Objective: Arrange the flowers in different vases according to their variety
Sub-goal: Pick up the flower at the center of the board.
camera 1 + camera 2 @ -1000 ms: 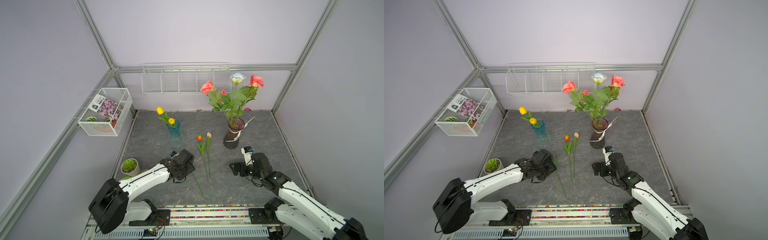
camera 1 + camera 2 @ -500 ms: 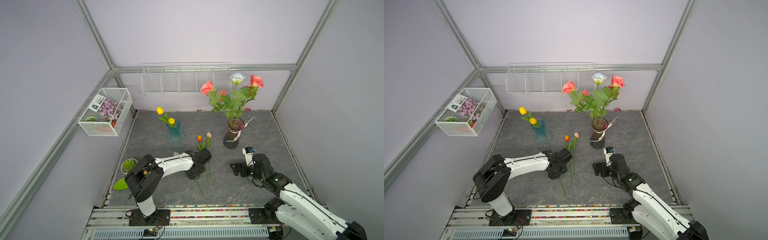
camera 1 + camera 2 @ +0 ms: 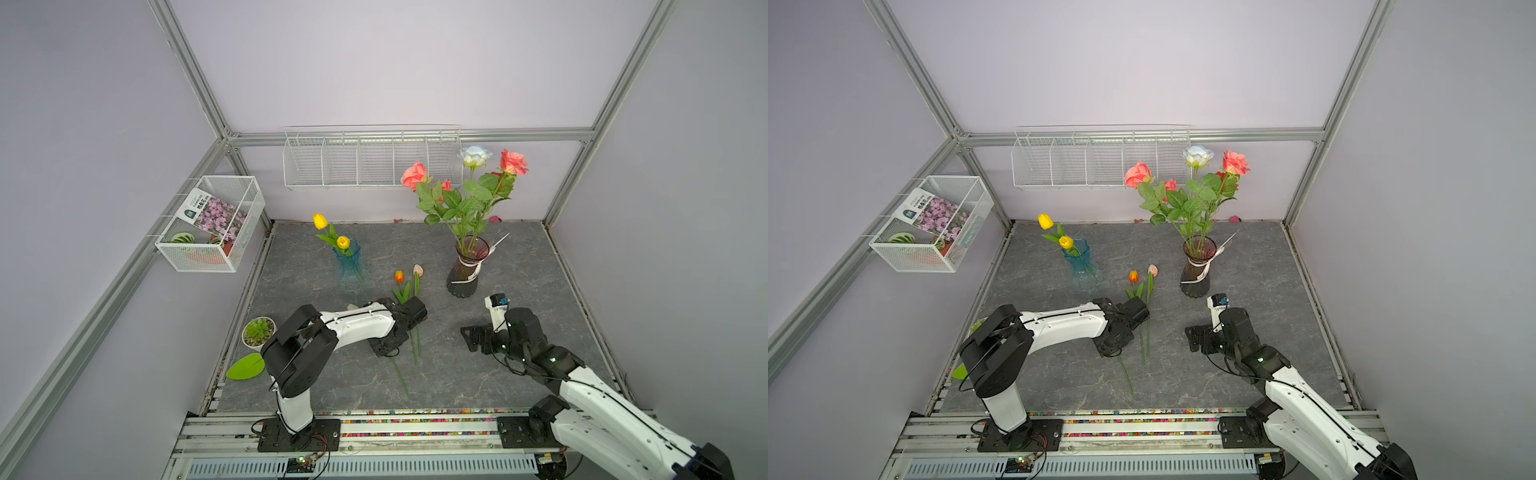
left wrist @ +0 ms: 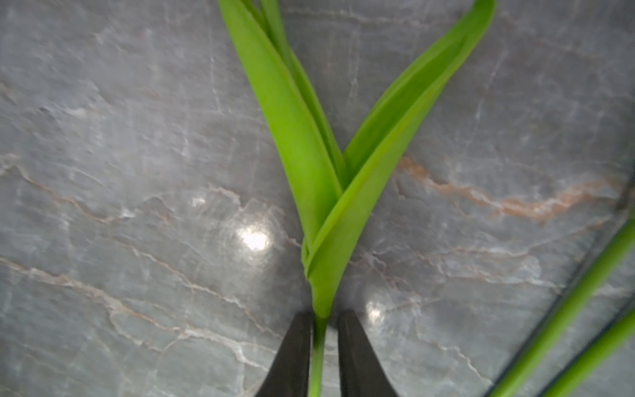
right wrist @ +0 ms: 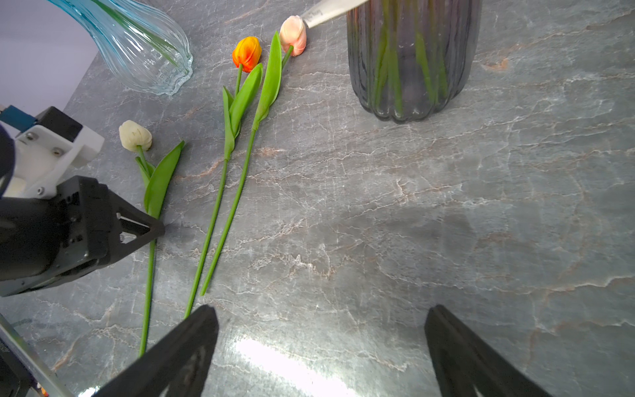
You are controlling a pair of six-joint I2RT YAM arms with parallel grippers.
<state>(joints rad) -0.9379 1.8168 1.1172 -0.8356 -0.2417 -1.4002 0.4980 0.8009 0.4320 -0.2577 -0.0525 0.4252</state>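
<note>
Left gripper (image 4: 324,314) has slid over to the cream tulip (image 5: 135,135), which lies flat on the table (image 5: 446,206) beside the orange tulip (image 5: 246,51); its fingers (image 4: 295,343) sit close on both sides of the stem, but I cannot tell if they pinch it; right gripper (image 5: 321,309) hangs wide apart near the dark vase (image 5: 409,62).

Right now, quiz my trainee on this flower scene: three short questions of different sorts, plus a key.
1. Pick one: the jaws of the left gripper straddle the stem of which lying tulip? A orange, B cream, C peach-pink.
2. True or false: the teal-blue ribbed glass vase stands empty.
3. How many tulips lie flat on the grey marbled tabletop?
Key: 1 B, the cream-headed green-stemmed tulip. 2 False, it holds two slim yellow tulips. 3 Three.
</note>
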